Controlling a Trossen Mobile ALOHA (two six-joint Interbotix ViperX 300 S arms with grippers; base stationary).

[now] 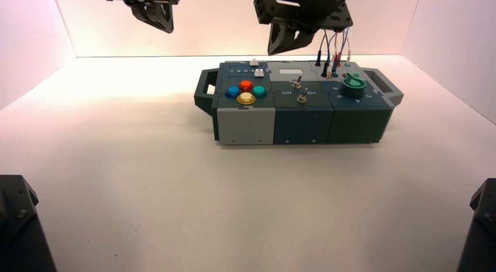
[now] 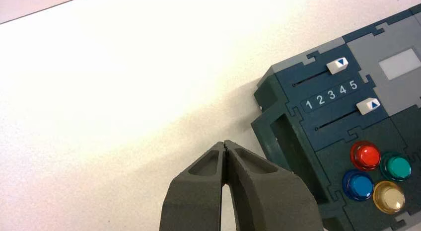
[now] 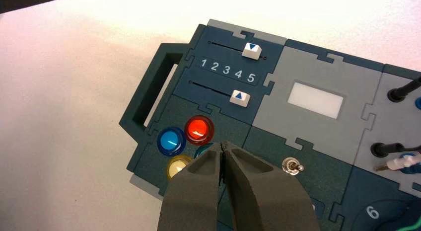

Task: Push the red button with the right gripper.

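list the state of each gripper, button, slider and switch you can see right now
right gripper: shut, raised above the box, tips near the button cluster
left gripper: shut, off the box's handle side
red button: untouched
blue button: untouched
yellow button: untouched
teal button: untouched
far slider: near 5
near slider: between 4 and 5
toggle switches: position unclear

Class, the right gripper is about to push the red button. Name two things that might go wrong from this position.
1. The right gripper hangs shut nearer the teal button than the red button, so it may press the wrong one.
2. The four buttons sit tightly clustered; the fingers might also clip the yellow button.
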